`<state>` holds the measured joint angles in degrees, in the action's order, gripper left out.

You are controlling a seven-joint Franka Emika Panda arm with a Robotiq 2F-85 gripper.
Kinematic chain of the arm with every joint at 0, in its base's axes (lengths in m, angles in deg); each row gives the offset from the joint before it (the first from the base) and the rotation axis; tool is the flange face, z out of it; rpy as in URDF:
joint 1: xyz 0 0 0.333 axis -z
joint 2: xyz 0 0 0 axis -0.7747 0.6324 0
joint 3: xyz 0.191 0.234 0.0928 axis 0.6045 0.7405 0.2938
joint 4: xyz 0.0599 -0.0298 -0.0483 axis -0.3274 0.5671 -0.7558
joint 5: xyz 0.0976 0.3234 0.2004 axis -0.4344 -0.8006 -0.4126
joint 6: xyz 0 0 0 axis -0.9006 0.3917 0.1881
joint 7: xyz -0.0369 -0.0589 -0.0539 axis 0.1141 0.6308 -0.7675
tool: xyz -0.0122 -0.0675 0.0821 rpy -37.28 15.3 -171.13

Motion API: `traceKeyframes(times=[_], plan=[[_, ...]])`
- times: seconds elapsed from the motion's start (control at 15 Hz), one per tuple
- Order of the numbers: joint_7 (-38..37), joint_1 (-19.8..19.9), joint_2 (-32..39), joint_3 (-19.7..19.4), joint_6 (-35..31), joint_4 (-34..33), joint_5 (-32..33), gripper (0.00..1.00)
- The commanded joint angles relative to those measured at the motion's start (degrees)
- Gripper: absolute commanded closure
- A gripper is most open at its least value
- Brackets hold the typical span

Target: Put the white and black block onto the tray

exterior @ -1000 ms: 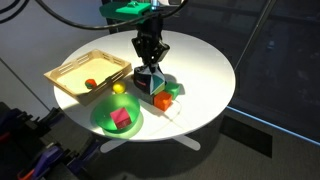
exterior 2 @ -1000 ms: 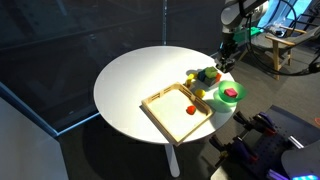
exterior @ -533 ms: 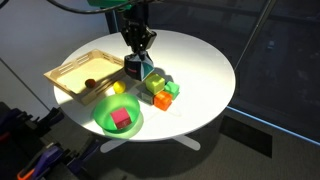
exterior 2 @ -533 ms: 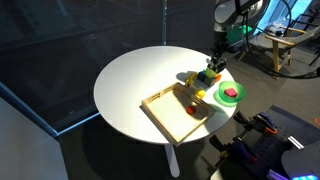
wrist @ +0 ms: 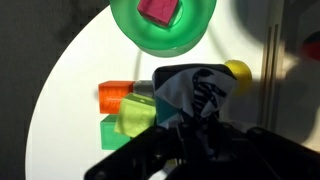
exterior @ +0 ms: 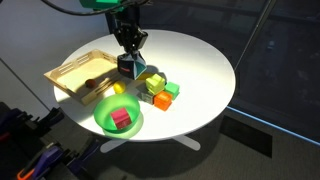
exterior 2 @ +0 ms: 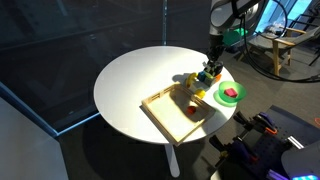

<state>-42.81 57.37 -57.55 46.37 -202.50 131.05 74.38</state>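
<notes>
My gripper (exterior: 128, 52) is shut on the white and black block (exterior: 127, 66) and holds it in the air by the tray's right corner. In the wrist view the block (wrist: 195, 92) sits between the dark fingers (wrist: 150, 160), above the white table. The light wooden tray (exterior: 72, 70) lies left of the gripper, with a small red piece (exterior: 90, 83) in it. In the exterior view from the far side the gripper (exterior 2: 213, 62) hangs beyond the tray (exterior 2: 165, 115).
A yellow-green block (exterior: 152, 83), an orange cube (exterior: 161, 99) and a green cube (exterior: 171, 89) lie on the round white table (exterior: 200, 60). A green bowl (exterior: 118, 117) holds a pink block (exterior: 121, 118). A yellow ball (exterior: 118, 89) lies by the tray.
My gripper has carried the white and black block left and back toward the tray. The other blocks stay in place.
</notes>
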Motion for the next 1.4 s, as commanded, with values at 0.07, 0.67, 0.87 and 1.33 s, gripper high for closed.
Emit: traceKeyframes(times=[0.07, 0.67, 0.87, 1.33], plan=[[0.0, 0.0, 0.1, 0.0, 0.2, -0.1, 0.0, 0.83], [0.0, -0.4, -1.1, 0.2, -1.3, 0.8, 0.7, 0.95], [0.2, -1.1, -2.5, 0.8, -2.8, 1.6, 1.0, 0.95], [1.6, -2.8, -6.0, 3.1, -5.1, 3.4, -0.4, 0.95]])
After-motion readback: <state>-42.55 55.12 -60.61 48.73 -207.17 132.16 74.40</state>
